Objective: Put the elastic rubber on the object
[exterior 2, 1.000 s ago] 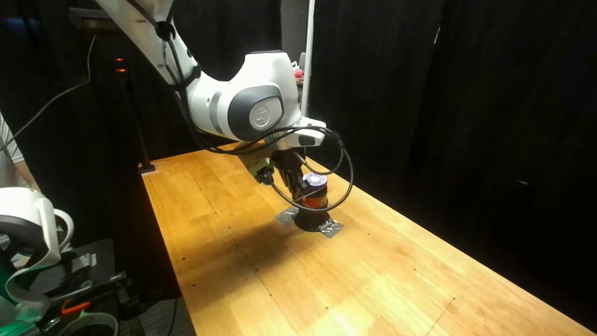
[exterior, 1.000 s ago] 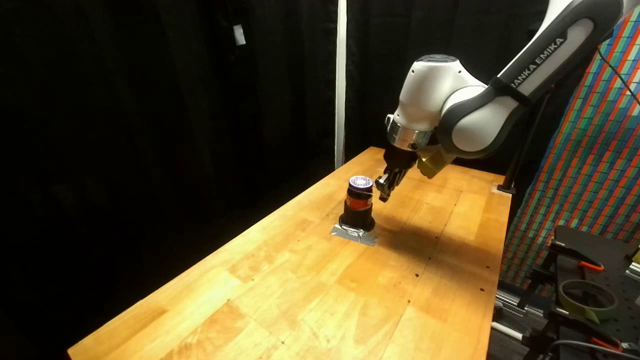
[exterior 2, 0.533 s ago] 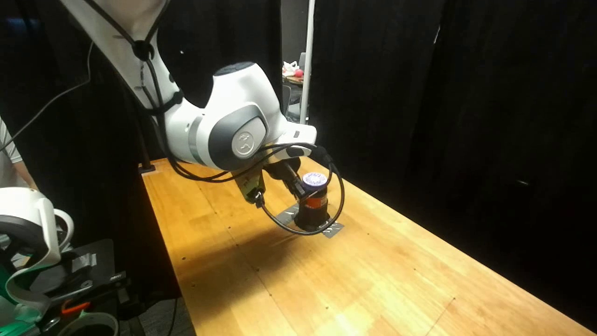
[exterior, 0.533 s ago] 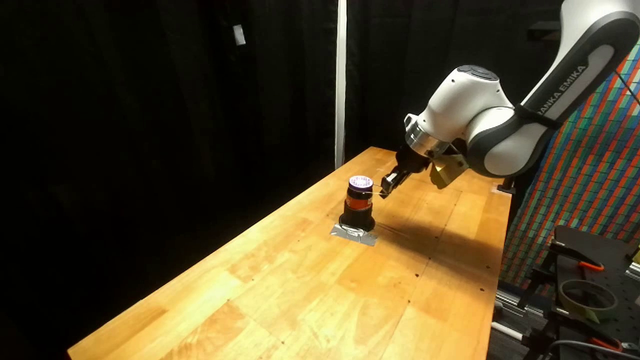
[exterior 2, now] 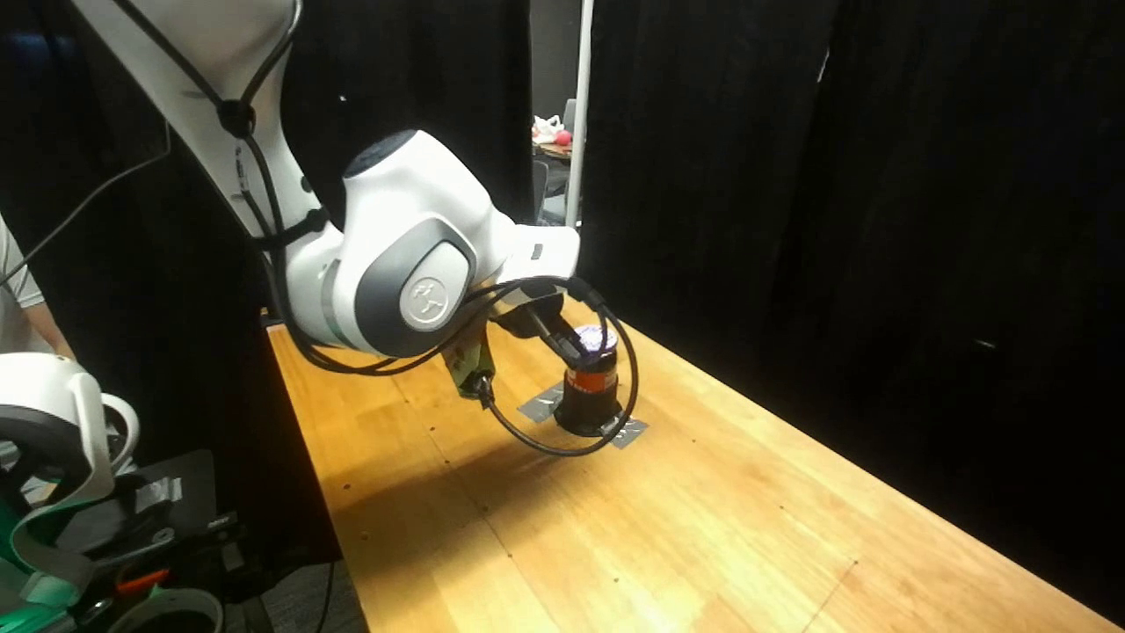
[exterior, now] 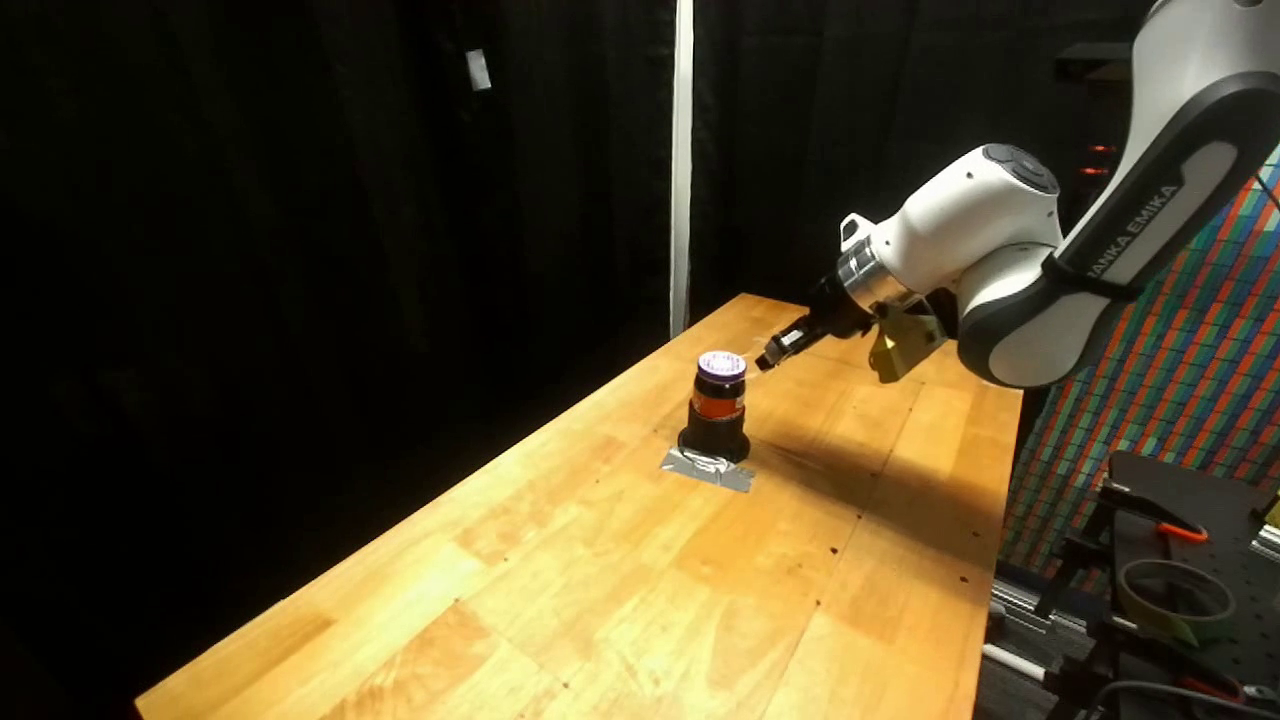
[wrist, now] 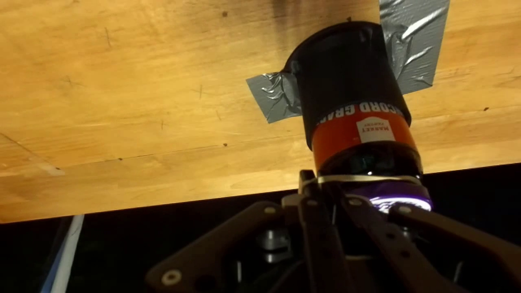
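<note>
Wrist view: elastic rubber (wrist: 368,178), seemingly clamped between the fingers of the gripper (wrist: 314,184), crosses the jar (wrist: 346,137) below its lid (wrist: 378,189), and tape (wrist: 421,40) presumably anchors the black stand (wrist: 346,77) to the table (wrist: 163,97) against that pull.

Dark jar (exterior: 718,405): upright, orange label (wrist: 338,138), purple lid (wrist: 388,191) | Rubber band (wrist: 370,178): thin, pale, taut across jar just below lid

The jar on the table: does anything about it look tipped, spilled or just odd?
No tilt, spill or damage shows on the jar. Oddly, silvery tape at its foot seems to fix it to the table, and in the wrist view a pale rubber band stretches across it to the gripper.
</note>
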Motion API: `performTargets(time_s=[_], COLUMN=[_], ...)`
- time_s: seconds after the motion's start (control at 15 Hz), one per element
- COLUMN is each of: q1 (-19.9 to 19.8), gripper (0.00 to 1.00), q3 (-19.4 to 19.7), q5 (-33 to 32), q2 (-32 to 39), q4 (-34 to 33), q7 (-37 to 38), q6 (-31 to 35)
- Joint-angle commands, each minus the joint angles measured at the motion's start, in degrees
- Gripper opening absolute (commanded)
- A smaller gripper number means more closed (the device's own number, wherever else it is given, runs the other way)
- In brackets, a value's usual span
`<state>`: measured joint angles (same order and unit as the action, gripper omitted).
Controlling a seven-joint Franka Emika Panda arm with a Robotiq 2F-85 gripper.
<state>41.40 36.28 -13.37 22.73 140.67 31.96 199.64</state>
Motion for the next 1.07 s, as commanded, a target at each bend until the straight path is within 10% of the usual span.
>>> performTargets(time_s=[0.0, 0.73, 0.8, 1.0], q1=[5.27, 9.15, 0.35, -6.63], gripper=[0.09, 0.11, 0.12, 0.10], q3=[2.63, 1.55, -9.65, -19.91], q5=[4.03, 12.58, 21.52, 29.04], q2=[1.50, 4.92, 2.17, 2.48], q4=[2.95, 4.32, 4.43, 3.88], q7=[-0.47, 0.22, -10.26, -16.09], q6=[5.26, 18.18, 19.27, 23.99])
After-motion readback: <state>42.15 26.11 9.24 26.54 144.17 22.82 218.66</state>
